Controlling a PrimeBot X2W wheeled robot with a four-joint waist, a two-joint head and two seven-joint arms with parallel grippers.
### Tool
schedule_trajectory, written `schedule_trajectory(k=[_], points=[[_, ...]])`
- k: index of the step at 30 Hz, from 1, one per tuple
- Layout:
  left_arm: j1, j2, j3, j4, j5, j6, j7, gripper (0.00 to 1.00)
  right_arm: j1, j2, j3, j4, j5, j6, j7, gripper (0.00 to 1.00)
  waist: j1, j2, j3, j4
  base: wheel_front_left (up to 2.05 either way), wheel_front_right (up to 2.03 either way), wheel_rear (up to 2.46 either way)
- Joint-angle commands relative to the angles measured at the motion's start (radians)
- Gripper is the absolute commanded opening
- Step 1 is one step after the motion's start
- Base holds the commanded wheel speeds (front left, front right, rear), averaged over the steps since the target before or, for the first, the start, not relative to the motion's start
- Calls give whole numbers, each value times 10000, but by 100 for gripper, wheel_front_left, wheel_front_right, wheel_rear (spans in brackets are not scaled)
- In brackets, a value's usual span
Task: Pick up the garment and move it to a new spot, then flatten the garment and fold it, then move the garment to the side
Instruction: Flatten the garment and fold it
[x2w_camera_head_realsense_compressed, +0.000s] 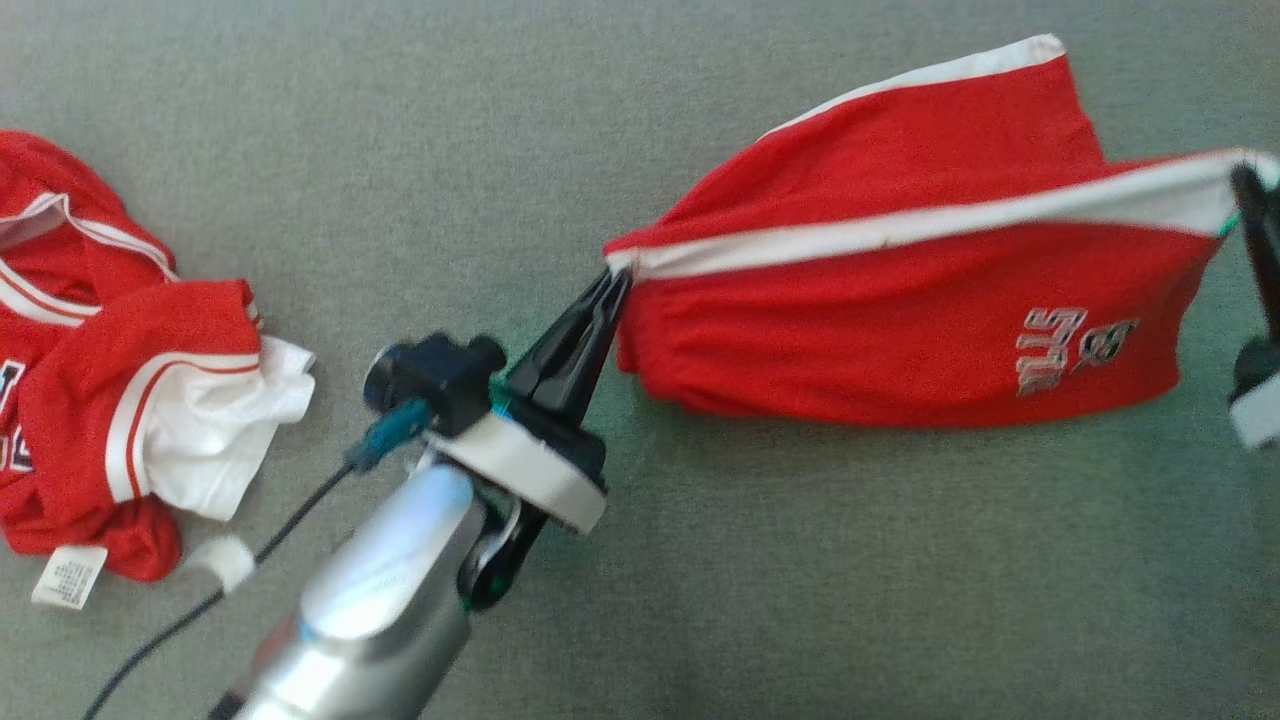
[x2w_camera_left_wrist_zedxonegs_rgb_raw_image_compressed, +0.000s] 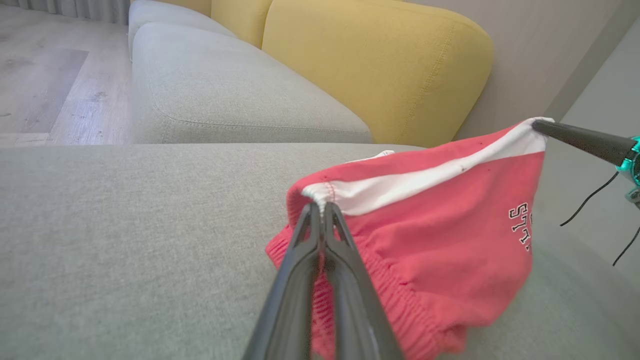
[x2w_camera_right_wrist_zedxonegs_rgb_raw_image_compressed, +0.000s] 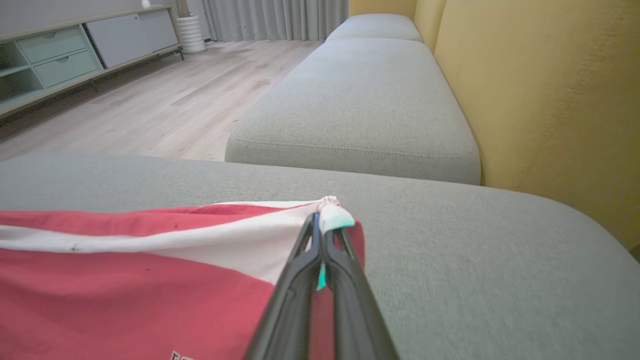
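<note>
Grey upholstery of the seat cushion (x2w_camera_head_realsense_compressed: 400, 150) forms the work surface. Yellow back cushions (x2w_camera_left_wrist_zedxonegs_rgb_raw_image_compressed: 380, 65) stand behind it, and a wood floor (x2w_camera_right_wrist_zedxonegs_rgb_raw_image_compressed: 150, 100) with a low cabinet (x2w_camera_right_wrist_zedxonegs_rgb_raw_image_compressed: 75, 50) lies beyond.

1. Garment position. The red garment (x2w_camera_head_realsense_compressed: 900, 330), with a white stripe and pale lettering, hangs stretched between both grippers over the right half of the cushion in the head view. The white stripe runs almost taut from one grip point to the other. The red fabric sags below it. In the left wrist view, the lower gathered folds appear to lie on the cushion.

2. Left gripper (x2w_camera_head_realsense_compressed: 612, 283). The fingers are pressed together on the left end of the white stripe, clamping that corner.

3. Right gripper (x2w_camera_head_realsense_compressed: 1245, 185). The fingers are closed on the opposite end of the stripe, at the right edge of the head view. The right wrist view shows the white hem pinched between the tips.

4. Other items. A second red-and-white garment (x2w_camera_head_realsense_compressed: 130, 400) lies crumpled on the cushion at the far left, well apart from the held one.
</note>
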Motion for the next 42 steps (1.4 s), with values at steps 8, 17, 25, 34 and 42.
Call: schedule_trajectory(k=[8, 17, 25, 34, 42], points=[[-2214, -164, -363, 666, -462, 16, -98, 0, -2595, -1118, 1063, 1366, 516, 48, 349, 0, -2, 0, 975, 498, 0, 0, 0], [-3075, -340, -810, 1722, -588, 16, -230, 48, -4432, -1177, 2519, 3318, 1025, 48, 10, 0, -2, 0, 1278, 771, 0, 0, 0], [-2963, -464, -653, 2134, -371, 119, -559, 100, -4877, -849, 3159, 4744, 1071, 48, -1695, 100, -2, 0, 988, 726, 0, 0, 0], [-657, -399, 1317, -257, 1539, 1345, -589, 100, -3641, -556, 3159, 5702, 1478, 48, -2166, 100, -2, 0, -74, 584, 0, 0, 0], [2064, -717, 2802, -2769, 3650, 2323, -590, 100, -3486, -108, 2400, 7576, 1244, 48, -1720, 100, -2, 0, -635, 1201, 0, 0, 0]])
